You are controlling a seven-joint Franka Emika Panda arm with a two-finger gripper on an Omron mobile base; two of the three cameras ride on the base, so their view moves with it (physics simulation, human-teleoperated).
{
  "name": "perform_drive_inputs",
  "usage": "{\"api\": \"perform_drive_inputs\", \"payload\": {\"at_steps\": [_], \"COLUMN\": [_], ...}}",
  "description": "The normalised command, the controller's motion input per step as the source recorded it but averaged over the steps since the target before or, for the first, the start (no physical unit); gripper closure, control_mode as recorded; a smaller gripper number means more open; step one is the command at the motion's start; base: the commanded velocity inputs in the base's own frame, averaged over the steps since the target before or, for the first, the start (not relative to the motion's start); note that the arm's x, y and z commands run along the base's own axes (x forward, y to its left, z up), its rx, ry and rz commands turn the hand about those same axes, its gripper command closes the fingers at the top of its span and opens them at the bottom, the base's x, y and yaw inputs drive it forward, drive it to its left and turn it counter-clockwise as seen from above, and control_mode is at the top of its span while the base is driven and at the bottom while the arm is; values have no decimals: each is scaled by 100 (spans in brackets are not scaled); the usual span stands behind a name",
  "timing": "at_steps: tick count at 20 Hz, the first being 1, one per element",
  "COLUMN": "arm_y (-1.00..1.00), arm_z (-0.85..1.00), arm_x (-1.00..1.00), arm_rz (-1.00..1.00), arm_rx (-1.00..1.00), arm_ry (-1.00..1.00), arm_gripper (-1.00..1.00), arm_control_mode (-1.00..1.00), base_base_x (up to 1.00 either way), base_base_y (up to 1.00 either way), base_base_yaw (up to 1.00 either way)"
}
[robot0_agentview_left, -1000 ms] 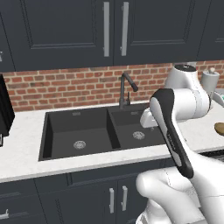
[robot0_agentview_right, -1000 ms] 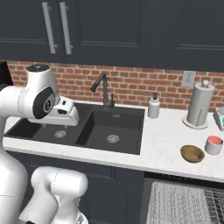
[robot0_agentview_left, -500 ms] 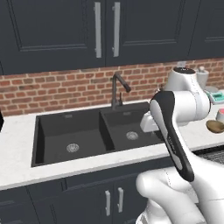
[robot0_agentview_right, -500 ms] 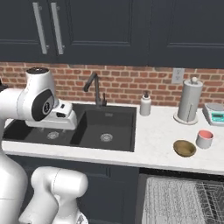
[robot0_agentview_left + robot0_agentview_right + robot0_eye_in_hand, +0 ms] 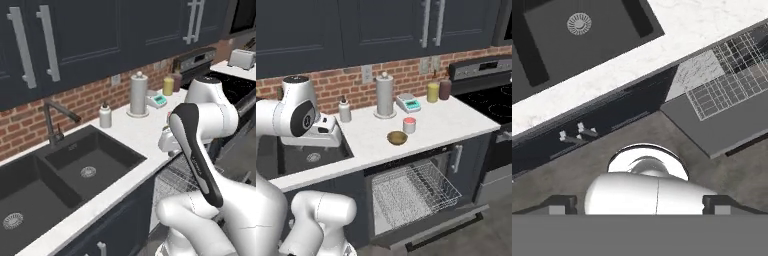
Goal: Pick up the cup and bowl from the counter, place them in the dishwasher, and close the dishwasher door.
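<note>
- The bowl [image 5: 397, 137] sits upright on the white worktop [image 5: 456, 117], mouth up, near the front edge and directly above the open dishwasher [image 5: 416, 192].
- The cup [image 5: 409, 125] stands upright just beside the bowl, to its right and a little farther back; its long axis is vertical, with the pinkish-red colouring at the top.
- Behind them, toward the brick wall, a paper towel roll [image 5: 384, 96] stands on end, with a small teal-and-white scale [image 5: 408, 103] to its right and a soap bottle [image 5: 345, 111] to its left.
- Two jars, one yellow [image 5: 432, 92] and one dark red [image 5: 445, 89], stand at the far right of the worktop next to the stove [image 5: 491, 102].
- The dishwasher door [image 5: 441, 231] hangs dropped down flat, and the wire rack [image 5: 418, 187] is pulled out over it, its long side running left to right.
- The black sink [image 5: 75, 170] lies at the left, with its faucet [image 5: 57, 120] at the back.
- The pincer [image 5: 639, 204] hangs over the floor in front of the cabinets, its two tips spread wide apart and nothing between them.
- In the hand view, the rack and door lie at the right, well apart from the fingertips [image 5: 562, 204].
</note>
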Motion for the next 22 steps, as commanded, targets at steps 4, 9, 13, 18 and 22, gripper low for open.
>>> {"api": "perform_drive_inputs", "payload": {"at_steps": [4, 9, 13, 18, 22], "arm_y": [0, 0, 0, 0, 0], "arm_z": [0, 0, 0, 0, 0], "arm_x": [0, 0, 0, 0, 0], "arm_rz": [0, 0, 0, 0, 0], "arm_rx": [0, 0, 0, 0, 0], "arm_ry": [0, 0, 0, 0, 0], "arm_gripper": [-100, -100, -100, -100, -100], "arm_control_mode": [100, 100, 100, 100, 100], "base_base_x": [0, 0, 3, -1, 0], "base_base_y": [31, 56, 49, 24, 82], "base_base_yaw": [-93, -82, -64, -18, -20]}}
